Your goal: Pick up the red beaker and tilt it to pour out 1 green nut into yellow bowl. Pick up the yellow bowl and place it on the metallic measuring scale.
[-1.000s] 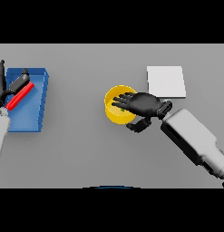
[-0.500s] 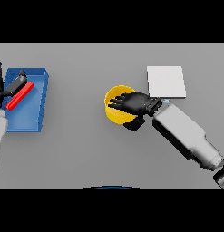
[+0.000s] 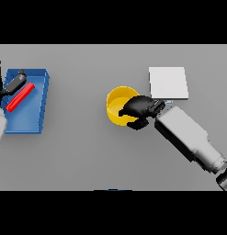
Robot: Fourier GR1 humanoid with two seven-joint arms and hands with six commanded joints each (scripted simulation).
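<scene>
1. At the far left edge of the frame my left hand (image 3: pixel 5 89) sits over the blue tray (image 3: pixel 39 110), its fingers open and off the red beaker (image 3: pixel 20 96), which lies tilted with one end up and to the right.
2. That hand is partly cut off by the frame edge, and I cannot tell how much of the beaker it covers; no green nut can be made out.
3. The tray rests on the grey table (image 3: pixel 78 156), left of centre, well apart from everything else.
4. In the middle of the frame stands the yellow bowl (image 3: pixel 117 104); what it holds is hard to make out.
5. My right hand (image 3: pixel 140 109) is clamped on the bowl's right rim, fingers curled over the edge and hiding that side of it.
6. Just beside this hand, toward the upper right, lies the metallic measuring scale (image 3: pixel 168 82), a pale square plate; the bowl is near it but not on it.
</scene>
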